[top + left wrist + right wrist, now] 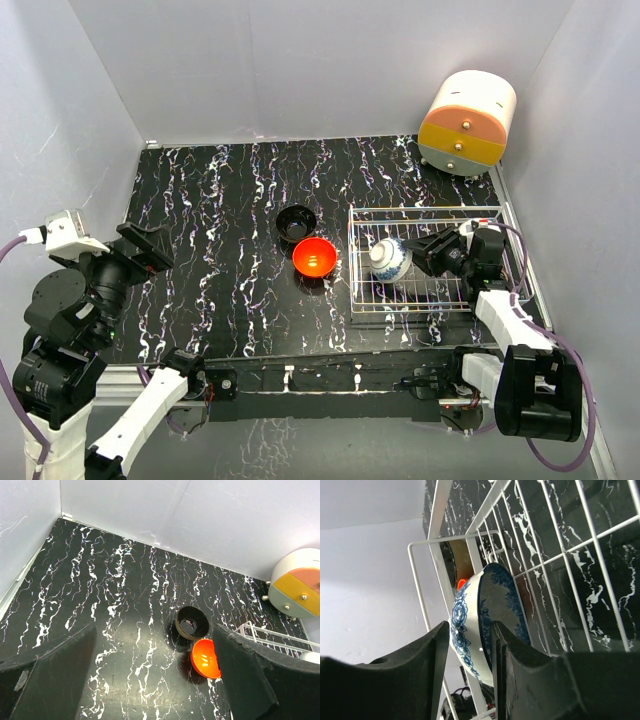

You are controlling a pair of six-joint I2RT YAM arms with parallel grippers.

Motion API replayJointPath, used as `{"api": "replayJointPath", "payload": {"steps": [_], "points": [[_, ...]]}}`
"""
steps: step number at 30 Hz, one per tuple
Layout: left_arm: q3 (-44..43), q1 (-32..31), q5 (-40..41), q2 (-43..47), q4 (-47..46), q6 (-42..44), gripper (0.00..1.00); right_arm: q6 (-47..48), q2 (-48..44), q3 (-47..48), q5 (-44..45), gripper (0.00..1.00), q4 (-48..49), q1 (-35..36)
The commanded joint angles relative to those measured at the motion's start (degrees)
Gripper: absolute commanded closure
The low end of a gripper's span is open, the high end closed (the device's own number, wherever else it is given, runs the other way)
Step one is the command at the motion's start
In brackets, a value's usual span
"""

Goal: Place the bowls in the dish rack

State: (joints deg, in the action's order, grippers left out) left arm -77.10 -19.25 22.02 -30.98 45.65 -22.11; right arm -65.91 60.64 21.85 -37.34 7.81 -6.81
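Right gripper (470, 626) fills the bottom of its wrist view: two black fingers (395, 675) straddle the rim of the blue-and-white bowl (495, 597). One finger is outside the patterned wall, the other inside the bowl. The gap either side of the rim is too thin to read, so I cannot tell whether the pads pinch it or stand just clear. Bowl is tipped up on edge inside the dish rack (430, 211), at the rack end farthest from the right wrist, against the wire grid. Rack wires run under and ahead of those fingers.

Left gripper (155, 630): released, fingers spread wide, nothing between them, held up off the table (220, 200). Black bowl (192, 622) sits upright on the table ahead of the gap, nearer the right-hand finger. Red-orange bowl (204, 659) is just beside that same finger's tip in the wrist view and partly cut off by it. It lies close against the black one; touching or just apart, can't tell. Both are outside the rack, between the two grippers in the top view, closer to the right fingers than the left.

Round cream-and-orange cabinet (467, 122) stands in the far corner, well beyond the right fingers, past the rack's far edge.
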Motion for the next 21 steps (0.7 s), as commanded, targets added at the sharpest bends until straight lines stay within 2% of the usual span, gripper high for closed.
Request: {"api": "replayJointPath", "payload": {"steps": [1,10,13,21], "points": [[0.3,-0.2,0.1,-0.1,-1.0,0.1,0.03,6.5,-2.2,4.2,4.4,0.59,-7.4,-0.3],[0.7,-0.2,0.0,0.3,-1.0,0.0,0.03,11.9,-2.7,6.5,9.5,0.57,-13.5,-0.3],[0.9,-0.2,-0.1,0.3,-1.2,0.0,0.03,13.4,-2.5,6.9,10.7,0.49,-14.6,-0.3],[1.5,-0.2,-0.2,0.5,-1.4,-0.3,0.03,20.7,-2.3,10.2,14.8,0.47,-19.3,-0.3]]}}
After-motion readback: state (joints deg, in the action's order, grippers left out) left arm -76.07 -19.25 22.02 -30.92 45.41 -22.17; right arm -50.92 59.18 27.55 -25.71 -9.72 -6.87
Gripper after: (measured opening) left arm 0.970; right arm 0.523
